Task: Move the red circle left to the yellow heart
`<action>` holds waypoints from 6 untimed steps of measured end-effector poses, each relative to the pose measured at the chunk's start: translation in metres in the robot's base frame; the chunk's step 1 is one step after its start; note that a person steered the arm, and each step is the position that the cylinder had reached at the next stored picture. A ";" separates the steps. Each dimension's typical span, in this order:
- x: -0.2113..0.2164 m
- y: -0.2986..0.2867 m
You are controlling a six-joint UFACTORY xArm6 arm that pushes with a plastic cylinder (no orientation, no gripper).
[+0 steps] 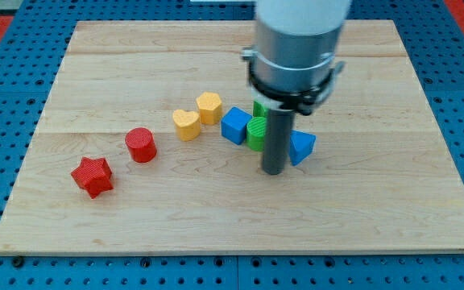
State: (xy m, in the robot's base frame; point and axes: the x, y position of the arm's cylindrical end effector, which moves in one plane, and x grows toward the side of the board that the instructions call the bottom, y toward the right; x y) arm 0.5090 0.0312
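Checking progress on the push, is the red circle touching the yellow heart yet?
No, the red circle sits apart from the yellow heart, with bare wood between them.

Red circle [142, 145] flat on board, near yellow heart [186, 124], on its lower-left

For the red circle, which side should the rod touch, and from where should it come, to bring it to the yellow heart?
Put my tip on the curved side wall of the red circle facing the view's left, low on it, coming from the red star side. The yellow heart lies to its right and slightly up; centre contact keeps the round block from slipping.
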 end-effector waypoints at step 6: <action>-0.051 -0.161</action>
